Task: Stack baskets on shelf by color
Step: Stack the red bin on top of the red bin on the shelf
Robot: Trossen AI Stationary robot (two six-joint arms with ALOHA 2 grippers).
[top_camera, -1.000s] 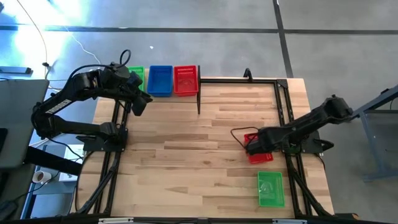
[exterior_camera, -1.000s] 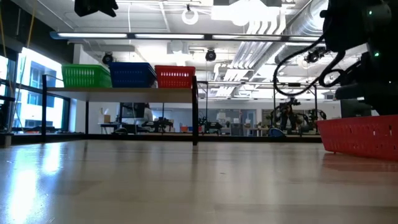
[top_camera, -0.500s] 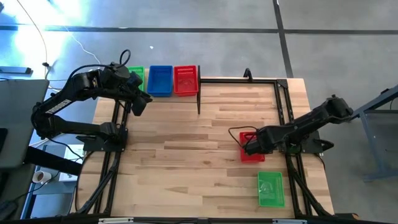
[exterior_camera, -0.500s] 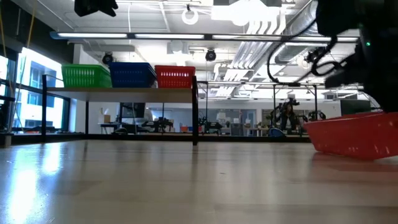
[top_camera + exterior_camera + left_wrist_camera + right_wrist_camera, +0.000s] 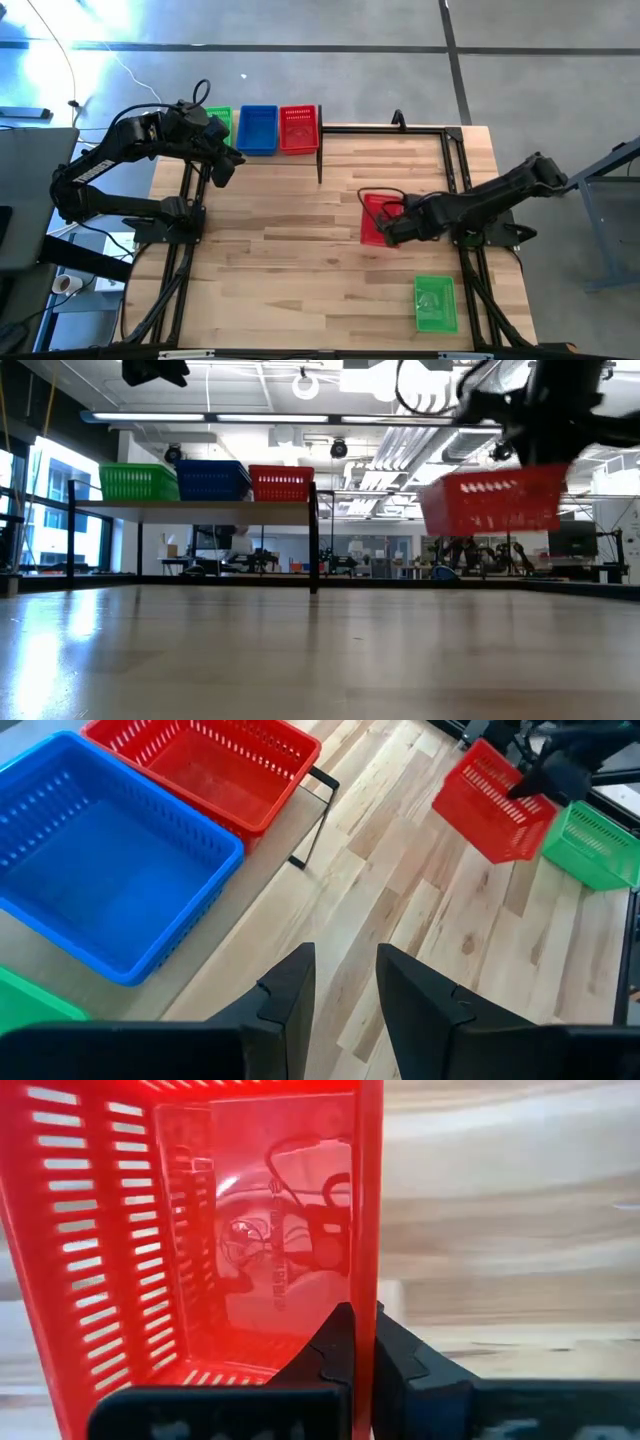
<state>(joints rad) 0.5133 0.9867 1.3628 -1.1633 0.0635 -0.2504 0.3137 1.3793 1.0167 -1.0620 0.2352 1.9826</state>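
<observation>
Nearest you, at the table's (image 5: 300,250) near right, a lone green basket (image 5: 435,303) lies flat on the planks, untouched and well apart from both arms. Just beyond it, your right gripper (image 5: 388,230) has its fingers clamped on one wall of a red basket (image 5: 374,218); in the right wrist view you see the two dark fingers (image 5: 345,1345) pinching that basket's rim, one inside and one outside. In the low view the held red basket (image 5: 492,501) hangs clear of the tabletop, roughly level, with open air beneath it. It sits right of the table's middle, between the near green basket and the shelf, and well apart from both. Farther off on the left, your left gripper (image 5: 222,170) hovers over the table's far left edge, just in front of the shelf; its fingers (image 5: 290,995) stand slightly parted with nothing between them. At the far left, the shelf (image 5: 200,506) carries three baskets in a row, touching side by side: a green one (image 5: 219,121) on the left, a blue one (image 5: 258,129) in the middle and another red one (image 5: 298,127) on the right.
</observation>
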